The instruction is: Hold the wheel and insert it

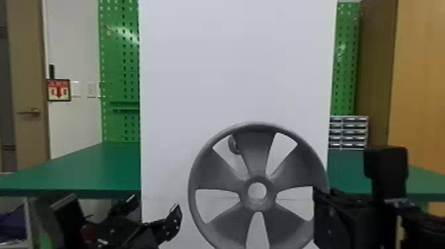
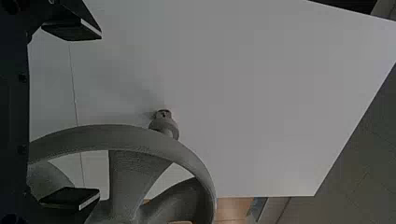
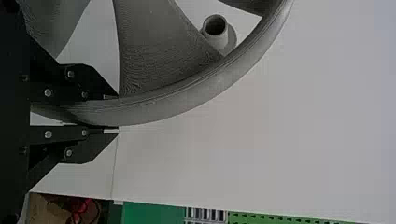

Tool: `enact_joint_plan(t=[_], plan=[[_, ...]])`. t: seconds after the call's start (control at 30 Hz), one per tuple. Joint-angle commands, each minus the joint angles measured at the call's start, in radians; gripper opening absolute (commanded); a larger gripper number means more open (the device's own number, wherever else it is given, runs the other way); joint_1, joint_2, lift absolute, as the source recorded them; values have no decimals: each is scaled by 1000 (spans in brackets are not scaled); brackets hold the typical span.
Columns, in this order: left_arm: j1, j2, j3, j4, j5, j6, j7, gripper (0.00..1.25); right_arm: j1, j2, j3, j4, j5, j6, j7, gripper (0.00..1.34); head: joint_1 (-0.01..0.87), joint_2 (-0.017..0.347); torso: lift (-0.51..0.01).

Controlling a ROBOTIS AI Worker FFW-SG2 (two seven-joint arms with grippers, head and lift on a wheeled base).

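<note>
1. Wheel, grey, spoked; lower centre-right of the head view, upright before a white board, its hub off the peg, which shows through an upper-left opening.
2. Right gripper, lower right; fingers closed on the rim, one to either side, presumably so the hub bore stays free for the peg.
3. Left gripper, lower left; fingers wide apart, holding nothing, likely placed to steady the opposite rim.
4. Obscured: right-hand rim, behind the right gripper; wheel's bottom, cut by the frame edge; peg, partly covered by a spoke. Depth between hub and peg cannot be told.
</note>
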Motion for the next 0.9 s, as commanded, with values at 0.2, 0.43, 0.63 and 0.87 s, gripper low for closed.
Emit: enact_joint_plan(t=[0.2, 0.43, 0.63, 0.87], plan=[[1, 0, -1, 0, 0, 0, 1, 1147, -47, 6, 13, 0, 12, 26, 0, 209, 97, 15, -442], [2, 0, -1, 0, 0, 0, 3, 1147, -56, 15, 14, -2, 23, 31, 0, 207, 97, 15, -442], [2, 0, -1, 0, 0, 0, 3, 1147, -65, 18, 16, 0, 28, 34, 0, 209, 97, 15, -442], [4, 0, -1, 1, 0, 0, 4, 1147, -82, 30, 20, 0, 49, 44, 0, 209, 97, 15, -442]])
